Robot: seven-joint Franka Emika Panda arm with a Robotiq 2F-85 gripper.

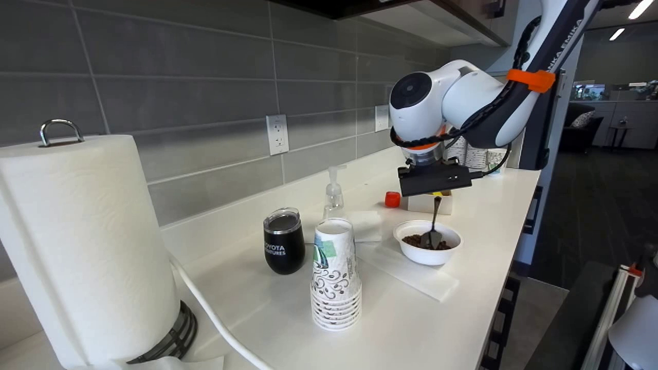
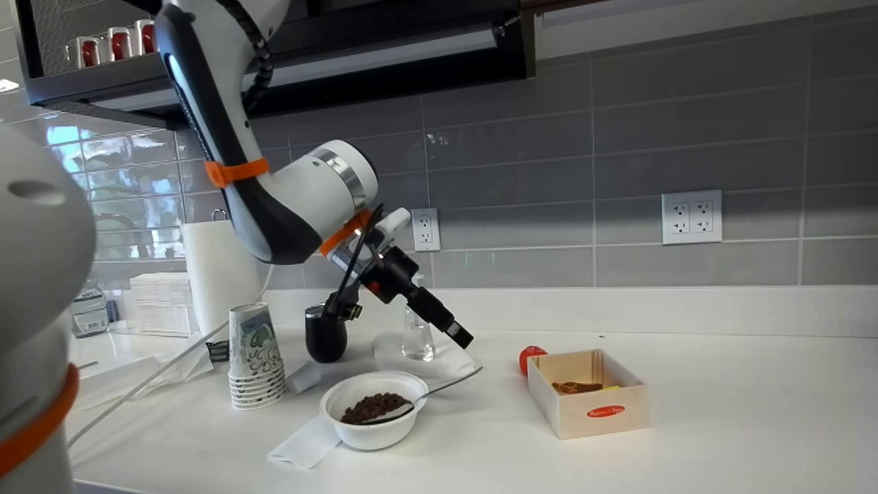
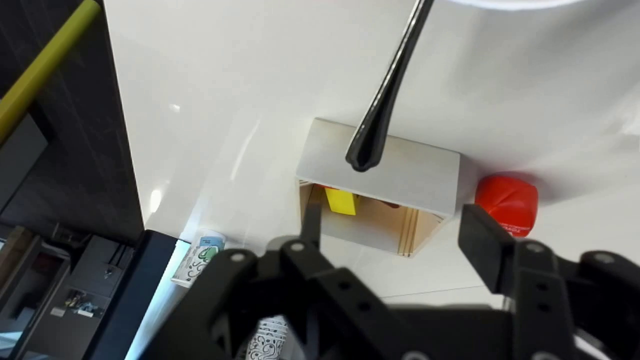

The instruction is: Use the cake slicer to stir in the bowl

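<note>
The white bowl (image 1: 427, 256) stands on the counter with dark brown bits inside; it also shows in an exterior view (image 2: 374, 438), and its rim just enters the wrist view (image 3: 520, 4). The cake slicer (image 1: 436, 211) leans in the bowl, its dark blade on the bits and its handle sticking out over the rim, as another exterior view (image 2: 449, 384) shows. In the wrist view the handle (image 3: 385, 100) points down toward the jaws. My gripper (image 3: 392, 225) is open and empty. Its tips (image 2: 462, 335) are above the handle's end, apart from it.
A small wooden box (image 2: 597, 417) and a red object (image 2: 531, 355) stand beyond the handle's end. A stack of paper cups (image 1: 336, 280), a dark tumbler (image 1: 284, 246), a clear pump bottle (image 1: 333, 196) and a paper towel roll (image 1: 87, 246) stand nearby. A napkin (image 1: 411, 275) lies by the bowl.
</note>
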